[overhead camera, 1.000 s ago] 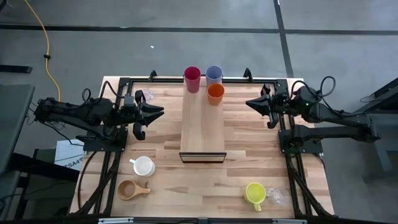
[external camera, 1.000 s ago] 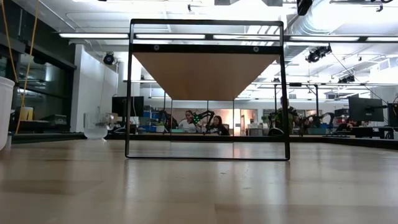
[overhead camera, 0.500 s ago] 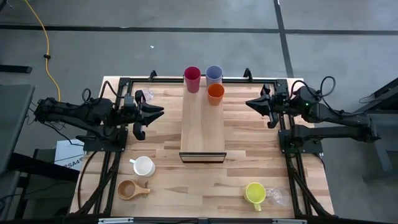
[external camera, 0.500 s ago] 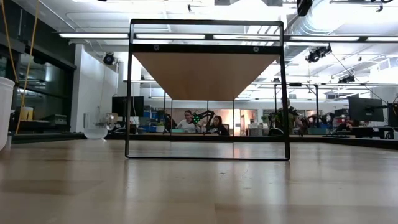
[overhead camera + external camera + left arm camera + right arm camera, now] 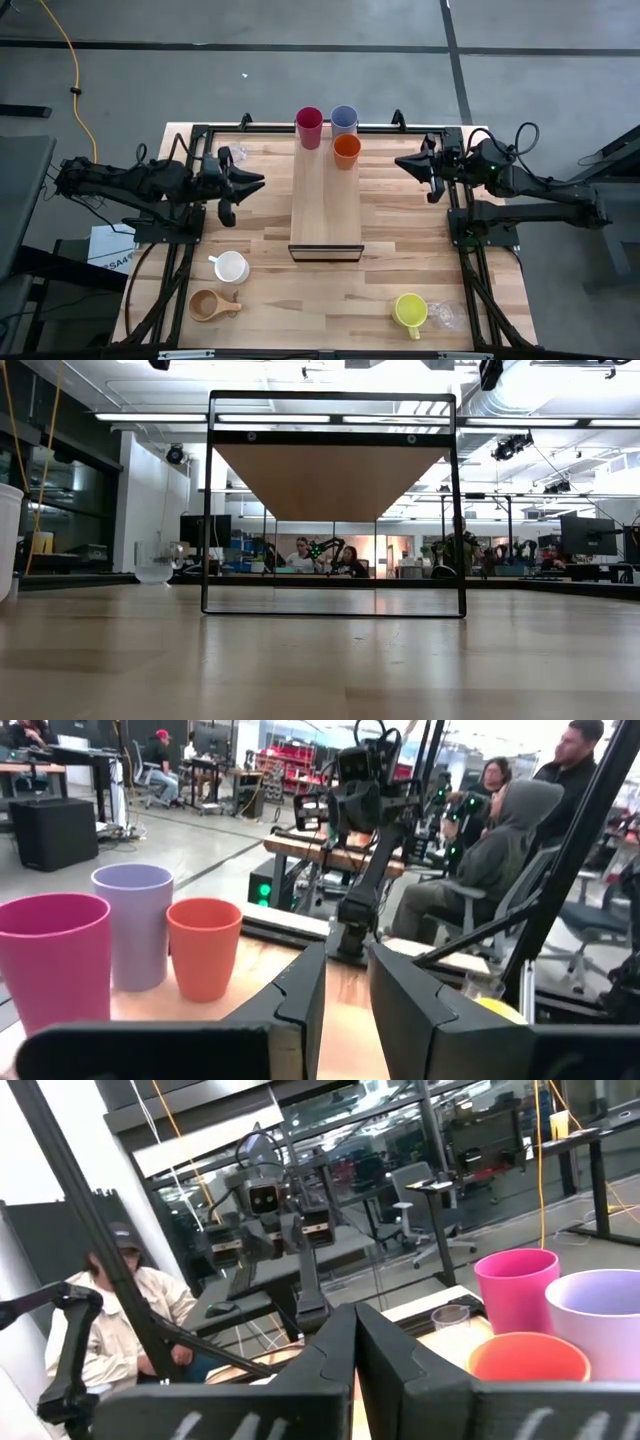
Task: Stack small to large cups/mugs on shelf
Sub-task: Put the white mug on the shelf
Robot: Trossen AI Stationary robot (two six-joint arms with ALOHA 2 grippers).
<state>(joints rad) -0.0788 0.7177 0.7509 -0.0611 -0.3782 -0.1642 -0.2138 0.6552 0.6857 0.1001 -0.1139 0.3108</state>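
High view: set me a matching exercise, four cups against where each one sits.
Things:
1. orange plastic tumbler
2. white ceramic mug
3. yellow ceramic mug
4. brown wooden handled cup

Places:
A. near right part of the table, beside a clear glass
B. far end of the shelf
C. near left corner of the table
D. left part of the table, just behind the wooden cup

Pairs: 1-B, 2-D, 3-A, 4-C
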